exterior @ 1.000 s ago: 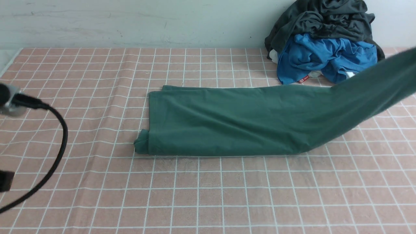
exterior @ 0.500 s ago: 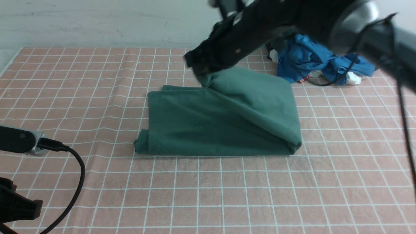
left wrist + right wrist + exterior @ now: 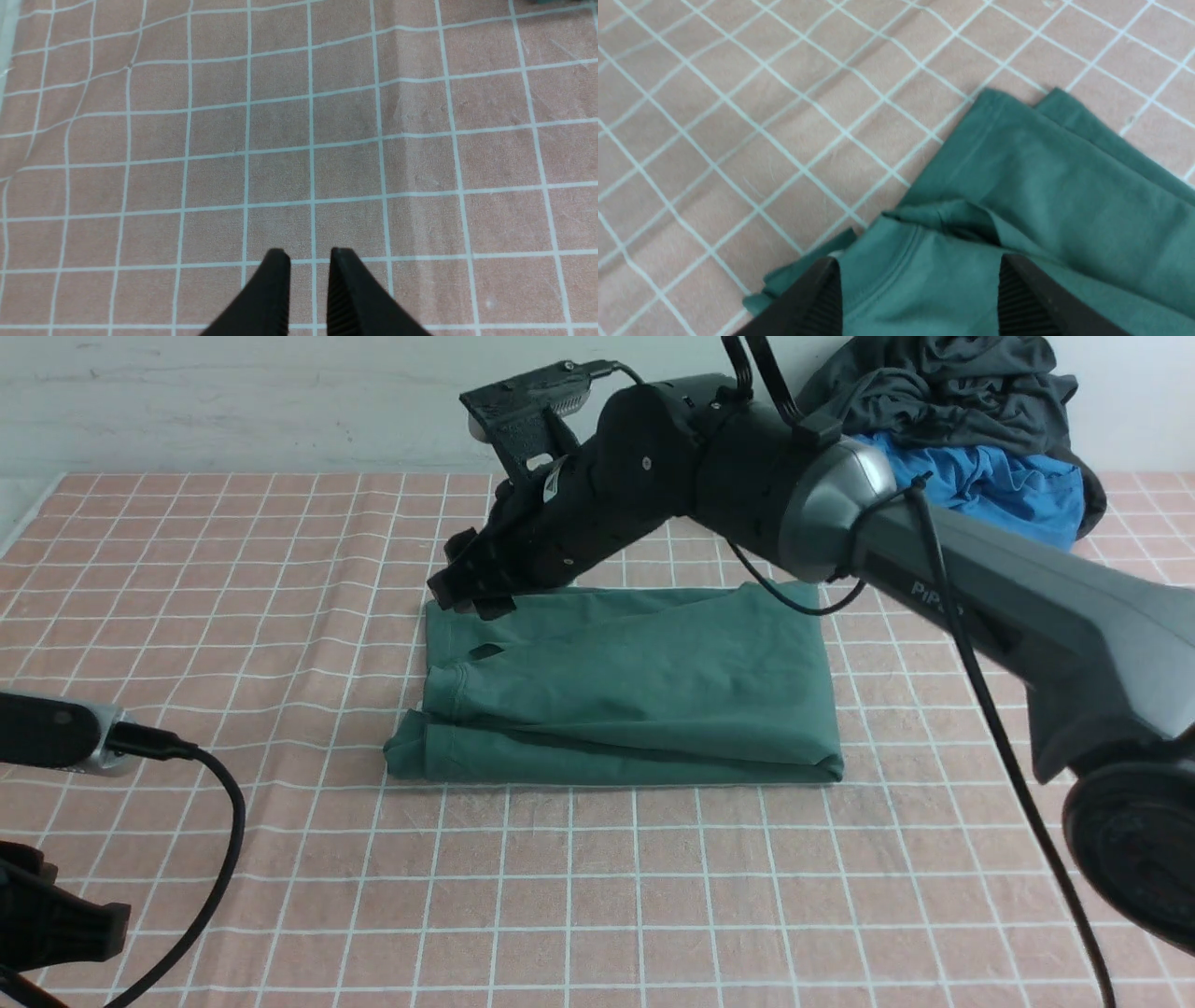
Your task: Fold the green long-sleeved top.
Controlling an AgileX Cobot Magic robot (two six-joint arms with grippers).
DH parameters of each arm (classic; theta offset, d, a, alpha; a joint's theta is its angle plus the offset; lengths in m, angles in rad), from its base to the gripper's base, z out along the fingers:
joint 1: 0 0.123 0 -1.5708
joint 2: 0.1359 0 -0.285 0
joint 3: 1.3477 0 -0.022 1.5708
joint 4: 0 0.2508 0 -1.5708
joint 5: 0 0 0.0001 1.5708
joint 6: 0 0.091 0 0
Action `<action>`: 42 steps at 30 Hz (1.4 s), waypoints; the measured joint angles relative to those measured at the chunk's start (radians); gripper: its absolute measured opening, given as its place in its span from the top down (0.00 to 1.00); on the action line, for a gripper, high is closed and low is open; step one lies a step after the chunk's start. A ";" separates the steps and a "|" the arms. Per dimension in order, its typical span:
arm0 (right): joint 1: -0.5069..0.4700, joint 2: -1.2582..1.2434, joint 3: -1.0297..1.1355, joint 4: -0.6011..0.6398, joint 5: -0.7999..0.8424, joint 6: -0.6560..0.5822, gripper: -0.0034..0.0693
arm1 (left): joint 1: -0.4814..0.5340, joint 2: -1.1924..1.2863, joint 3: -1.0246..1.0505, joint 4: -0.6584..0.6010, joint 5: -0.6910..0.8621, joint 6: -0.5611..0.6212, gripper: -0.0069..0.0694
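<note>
The green long-sleeved top point(image 3: 635, 691) lies mid-table as a folded rectangle, its upper layer doubled over to the left. My right gripper point(image 3: 462, 597) hovers over the top's far left corner. In the right wrist view its jaws point(image 3: 920, 280) stand wide open over the hemmed edge of the green top point(image 3: 1064, 186), which lies loose between the fingers. My left gripper point(image 3: 308, 254) is off to the left over bare cloth, jaws a narrow gap apart with nothing between them. The left arm point(image 3: 56, 737) shows at the front view's left edge.
A pink checked tablecloth point(image 3: 653, 896) covers the table. At the back right a dark charcoal garment point(image 3: 943, 383) is heaped on a bright blue garment point(image 3: 990, 485) against the wall. The left arm's black cable point(image 3: 224, 840) loops over the front left.
My right arm carried the top's raised right end over to the left and laid it on the left half. Its jaws then opened and let go. The left arm came down a little.
</note>
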 joint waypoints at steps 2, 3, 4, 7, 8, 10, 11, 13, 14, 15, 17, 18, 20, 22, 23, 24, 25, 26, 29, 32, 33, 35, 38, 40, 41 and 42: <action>0.000 0.030 -0.001 0.013 0.036 0.008 0.46 | 0.000 0.000 0.000 -0.013 -0.007 0.000 0.76; 0.000 0.048 -0.001 0.027 0.039 0.011 0.48 | 0.000 0.000 0.000 -0.017 -0.009 0.000 0.76; 0.001 0.068 -0.001 0.056 0.039 0.012 0.53 | 0.000 0.000 0.000 -0.022 -0.016 0.000 0.76; 0.012 0.150 0.000 0.164 0.034 -0.016 0.70 | 0.000 0.000 0.000 -0.030 -0.043 0.000 0.76; 0.015 0.159 0.000 0.183 0.033 -0.026 0.73 | 0.000 0.000 0.000 -0.030 -0.044 0.000 0.76; 0.024 0.161 -0.002 0.226 0.030 -0.075 0.83 | 0.000 0.000 0.000 -0.030 -0.049 0.000 0.76; 0.024 0.152 -0.008 0.232 0.030 -0.088 0.86 | 0.000 0.000 0.000 -0.030 -0.051 0.000 0.76; 0.025 0.111 -0.031 0.216 0.042 -0.108 0.89 | 0.000 0.000 0.000 -0.030 -0.052 0.000 0.76; 0.024 0.084 -0.044 0.201 0.055 -0.112 0.90 | 0.000 0.000 0.000 -0.030 -0.052 0.000 0.76; 0.023 0.042 -0.063 0.171 0.078 -0.115 0.91 | 0.000 0.000 0.000 -0.030 -0.052 0.000 0.76; 0.022 -0.079 -0.104 0.062 0.141 -0.119 0.91 | 0.000 0.000 0.000 -0.030 -0.052 0.000 0.76; 0.022 -0.130 -0.114 0.019 0.164 -0.120 0.91 | 0.000 0.000 0.000 -0.030 -0.052 0.000 0.76; 0.022 -0.236 -0.122 -0.066 0.218 -0.118 0.92 | 0.000 0.000 0.000 -0.030 -0.052 0.000 0.76; 0.021 -0.361 -0.112 -0.169 0.299 -0.102 0.92 | 0.000 0.000 0.000 -0.030 -0.052 0.000 0.76; 0.017 -0.430 -0.090 -0.220 0.341 -0.088 0.92 | 0.000 0.000 0.000 -0.030 -0.052 0.000 0.76; 0.012 -0.485 -0.053 -0.254 0.362 -0.074 0.92 | 0.000 0.000 0.000 -0.030 -0.052 0.000 0.76; 0.008 -0.528 0.001 -0.276 0.370 -0.058 0.92 | 0.000 0.000 0.000 -0.030 -0.052 0.000 0.76; 0.000 -0.582 0.074 -0.294 0.377 -0.044 0.92 | 0.000 0.000 0.000 -0.030 -0.052 0.000 0.76; -0.012 -0.756 0.357 -0.310 0.377 -0.008 0.92 | 0.000 0.000 0.000 -0.030 -0.052 0.000 0.76; -0.012 -0.921 0.675 -0.297 0.254 0.042 0.92 | 0.000 0.000 0.000 -0.030 -0.052 0.000 0.76; -0.012 -1.001 0.822 -0.290 0.152 0.062 0.92 | 0.000 0.000 0.000 -0.030 -0.052 0.000 0.76; -0.012 -1.118 1.040 -0.278 -0.015 0.106 0.92 | 0.000 0.000 0.000 -0.030 -0.052 0.000 0.76; -0.012 -1.289 1.378 -0.247 -0.305 0.158 0.92 | 0.000 0.000 0.000 -0.030 -0.052 0.000 0.76; -0.012 -1.371 1.559 -0.221 -0.470 0.182 0.92 | 0.000 0.000 0.000 -0.030 -0.052 0.000 0.76; -0.012 -1.396 1.634 -0.214 -0.519 0.191 0.92 | 0.000 0.000 0.000 -0.030 -0.052 0.000 0.76; -0.012 -1.438 1.721 -0.208 -0.593 0.198 0.92 | 0.000 0.000 0.000 -0.030 -0.052 0.000 0.76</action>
